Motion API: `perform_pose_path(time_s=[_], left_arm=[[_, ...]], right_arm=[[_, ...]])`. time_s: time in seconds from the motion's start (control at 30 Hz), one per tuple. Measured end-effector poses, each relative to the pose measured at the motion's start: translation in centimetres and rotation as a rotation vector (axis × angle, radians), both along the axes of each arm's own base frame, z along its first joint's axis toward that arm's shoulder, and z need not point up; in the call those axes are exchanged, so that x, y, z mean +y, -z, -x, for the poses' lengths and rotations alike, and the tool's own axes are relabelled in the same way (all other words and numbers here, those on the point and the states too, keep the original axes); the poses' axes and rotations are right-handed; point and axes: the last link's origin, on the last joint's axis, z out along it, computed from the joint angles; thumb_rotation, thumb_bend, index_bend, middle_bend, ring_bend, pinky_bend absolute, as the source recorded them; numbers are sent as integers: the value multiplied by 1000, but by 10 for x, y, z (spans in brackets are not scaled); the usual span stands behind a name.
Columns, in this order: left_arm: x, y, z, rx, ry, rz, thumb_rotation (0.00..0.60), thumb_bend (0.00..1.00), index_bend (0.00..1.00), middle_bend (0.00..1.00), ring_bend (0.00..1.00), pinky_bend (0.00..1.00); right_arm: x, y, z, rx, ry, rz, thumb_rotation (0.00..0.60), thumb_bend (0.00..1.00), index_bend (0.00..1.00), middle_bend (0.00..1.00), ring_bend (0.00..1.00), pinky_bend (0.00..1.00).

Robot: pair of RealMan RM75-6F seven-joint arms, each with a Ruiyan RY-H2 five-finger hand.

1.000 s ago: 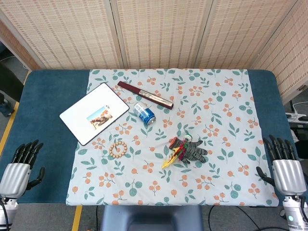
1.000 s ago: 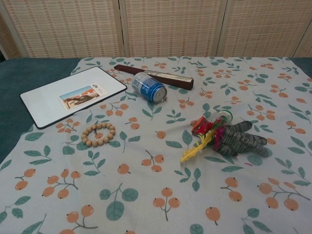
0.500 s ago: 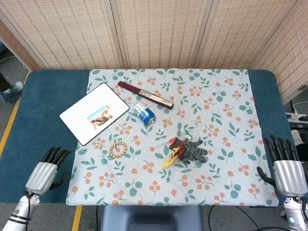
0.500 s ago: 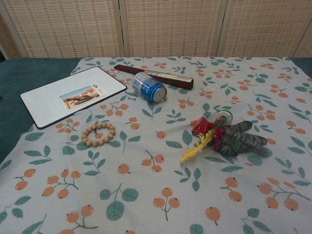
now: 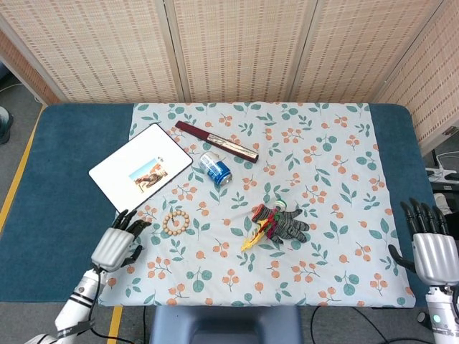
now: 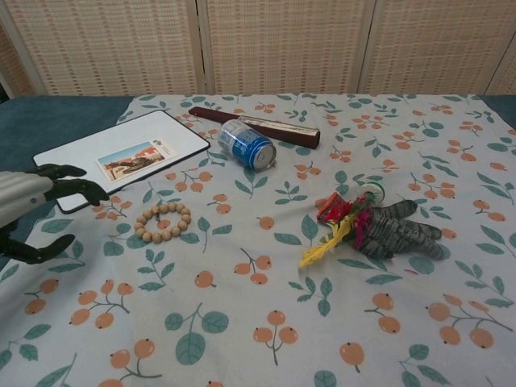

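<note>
Silver-backed and dark-fingered, the left hand [image 5: 117,244] hovers over the near left edge of the flowered cloth [image 5: 337,179], its fingers [image 6: 76,187] apart and stretched toward the far right with nothing in them, the thumb hanging below (the chest view shows this gap plainly). Well apart, at the near right corner off the cloth, the right hand [image 5: 433,252] stands with fingers pointing away from the robot and slightly parted, empty too. Just beyond the left fingertips lies the bead bracelet [image 5: 176,222], a closed wooden ring flat on the cloth, so it has no long axis to speak of; it sits to the right of the left hand and the white board's near corner, near both but touching neither. To its right, around the middle of the cloth, the grey knitted glove [image 5: 289,225] lies with its fingers pointing right, and a bundle of red and yellow feathers [image 5: 257,232] rests against its cuff, running from near left to far right. Farther back, the white board with a small picture on it lies tilted, half on the blue table [image 5: 64,150], half on the cloth. Beyond the bracelet the blue can [image 5: 215,169] lies on its side, base toward the near right, and behind it the dark red folded fan [image 5: 216,140] stretches from far left to near right
</note>
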Motion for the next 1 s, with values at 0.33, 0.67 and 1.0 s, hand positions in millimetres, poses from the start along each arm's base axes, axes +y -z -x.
perform_pose_path(time_s=[0.33, 0.67, 1.0], left_arm=[[14, 36, -21, 29, 55, -19, 600, 470, 213, 320, 94, 0], [25, 54, -33, 77, 102, -32, 600, 468, 297, 347, 106, 0], [31, 68, -35, 172, 149, -48, 600, 466, 383, 424, 137, 0]], right_arm=[[2, -6, 0, -20, 5, 6, 522, 196, 0, 0, 0, 0], [4, -8, -1, -33, 15, -2, 524, 196, 0, 0, 0, 0], [4, -9, 0, -41, 28, -7, 524, 196, 0, 0, 0, 0]])
